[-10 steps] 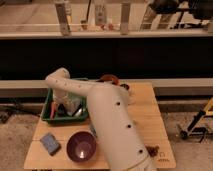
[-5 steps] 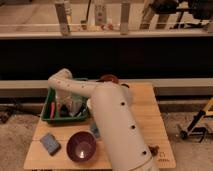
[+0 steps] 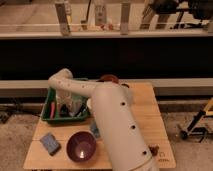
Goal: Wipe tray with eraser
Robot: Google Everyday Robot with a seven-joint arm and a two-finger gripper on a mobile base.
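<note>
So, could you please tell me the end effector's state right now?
End effector: down inside the green tray; its state cannot be told.

The gripper [image 3: 64,107] sits down inside the green tray [image 3: 67,120], hemmed in by its raised sides and the items lying in it. The thick white arm [image 3: 112,120] blocks the middle of the desk [image 3: 147,112]. A purple bowl [image 3: 81,146] and a blue-grey block [image 3: 50,143] take up the front left. The right side is open.

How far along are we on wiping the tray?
Done: the gripper sits down inside the green tray. In hand: whether it holds the eraser is hidden. Left: no wiping result shows; a blue block lies on the table by the purple bowl.
</note>
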